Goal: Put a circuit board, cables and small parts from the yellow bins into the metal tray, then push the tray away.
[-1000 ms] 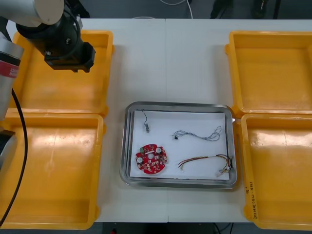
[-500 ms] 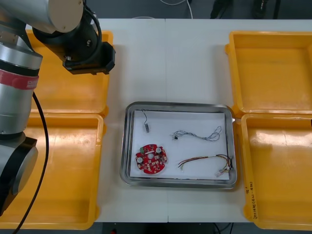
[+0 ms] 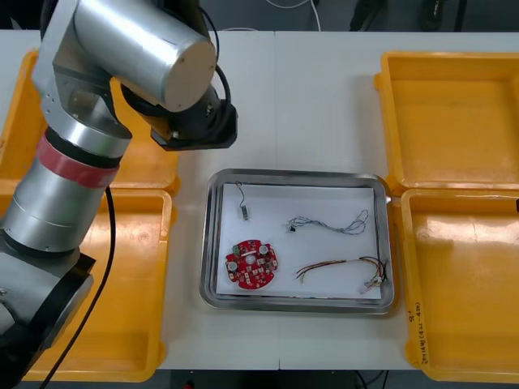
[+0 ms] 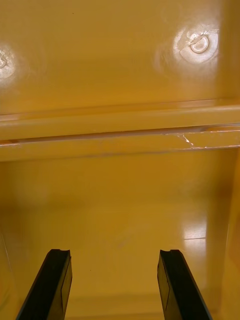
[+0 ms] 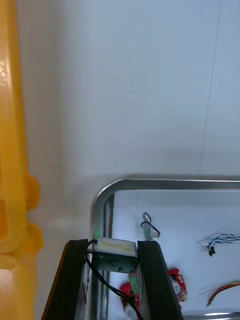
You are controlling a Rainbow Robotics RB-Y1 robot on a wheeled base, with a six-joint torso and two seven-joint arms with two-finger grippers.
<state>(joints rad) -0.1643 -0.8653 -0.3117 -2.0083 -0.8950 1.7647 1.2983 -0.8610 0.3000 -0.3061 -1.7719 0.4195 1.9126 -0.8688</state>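
Pinching black cable (image 5: 116,256) in left gripper (image 5: 113,245) off tray's (image 5: 100,200) far-left corner, open table (image 3: 308,105) beyond. Spread wide on right gripper (image 4: 114,260), over bin (image 4: 120,60).

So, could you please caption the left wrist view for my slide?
Left gripper holds a small black-wired part beside the shiny metal tray.

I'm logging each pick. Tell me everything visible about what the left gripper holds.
A black cable: a small dark plug with a pale top, lying level, and thin black wire looping off one side and running back between the fingers of the left gripper, which pinch the plug, near the tray's far left corner.
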